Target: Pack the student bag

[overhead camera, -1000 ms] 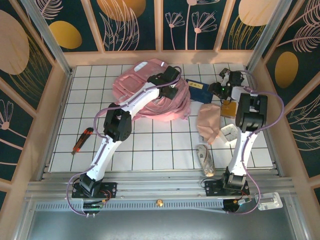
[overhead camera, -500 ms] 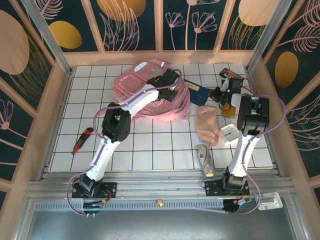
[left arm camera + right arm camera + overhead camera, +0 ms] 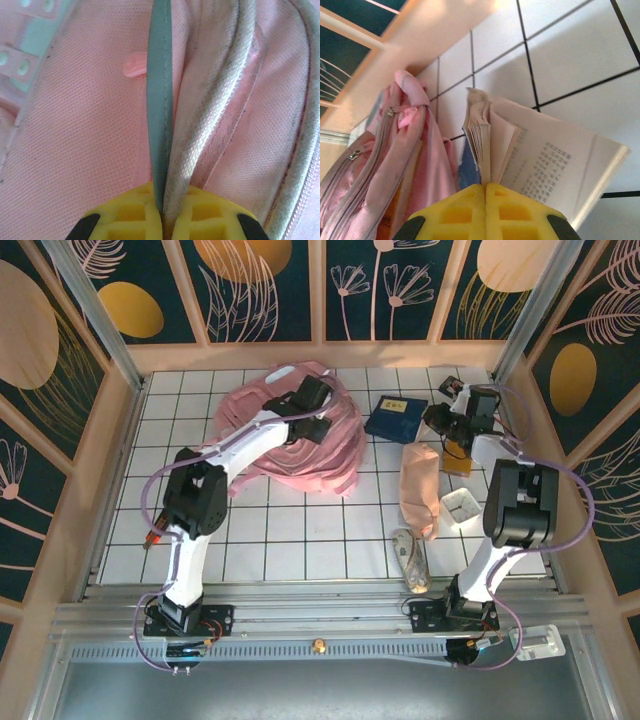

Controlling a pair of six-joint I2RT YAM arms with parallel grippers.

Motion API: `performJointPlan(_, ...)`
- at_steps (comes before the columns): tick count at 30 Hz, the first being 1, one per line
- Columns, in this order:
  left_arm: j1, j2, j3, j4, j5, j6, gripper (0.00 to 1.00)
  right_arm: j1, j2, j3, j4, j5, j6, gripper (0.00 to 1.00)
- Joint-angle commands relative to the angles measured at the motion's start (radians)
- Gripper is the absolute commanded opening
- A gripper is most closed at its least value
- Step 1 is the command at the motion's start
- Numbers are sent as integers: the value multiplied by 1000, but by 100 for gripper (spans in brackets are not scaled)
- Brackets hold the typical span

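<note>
The student bag [image 3: 285, 440] is a pink fabric backpack lying at the back left of the tiled table. My left gripper [image 3: 315, 412] rests on its top. In the left wrist view my left gripper [image 3: 162, 215] is shut on a teal strip and grey-white piping of the student bag [image 3: 75, 140]. My right gripper [image 3: 433, 422] sits at the right edge of a blue book [image 3: 395, 418]. In the right wrist view my right gripper [image 3: 485, 192] is shut on fanned pages of the book [image 3: 545, 160], with the student bag [image 3: 395, 165] beyond on the left.
A pink pouch [image 3: 420, 488], a small white box [image 3: 462, 505] and a clear case [image 3: 410, 558] lie at the right front. An orange item [image 3: 458, 458] sits under the right arm. A red-black screwdriver [image 3: 155, 532] lies at the left by the left arm.
The left arm has dragged the bag leftward, uncovering the blue book. The right gripper has shut and risen, at the book's edge.
</note>
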Motion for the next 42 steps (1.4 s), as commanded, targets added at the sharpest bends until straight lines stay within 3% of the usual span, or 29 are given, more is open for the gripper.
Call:
performJointPlan(1,19,-108,-39,67,-5,-53,0,3,-88,-17,49,-12,43,0)
performJointPlan(12,35,-126,-36,108,114,-163,0,50,-213,-78,148,-153,250,0)
performJointPlan(23,97,-168,-33,141,241,-271,0,185,-319,-54,142,-121,288,0)
performJointPlan(26,99,-174,-38,139,257,-272,0,197,-282,-1,-36,-54,210,0)
performJointPlan(27,99,-174,-42,138,262,-272,0,201,-256,43,-168,17,142,11)
performJointPlan(29,99,-174,-62,148,281,-280,0,201,-180,139,-383,151,28,58)
performJointPlan(31,99,-172,-94,179,308,-297,0,186,-84,224,-535,277,-66,85)
performJointPlan(32,99,-168,-106,192,322,-306,0,173,-50,241,-567,341,-95,93)
performJointPlan(34,99,-157,-124,220,353,-323,0,116,14,273,-596,336,-132,99)
performJointPlan(37,97,-132,-135,245,375,-336,0,28,101,292,-560,204,-160,99)
performJointPlan(42,79,-58,-113,251,390,-343,0,4,298,442,-657,91,-275,99)
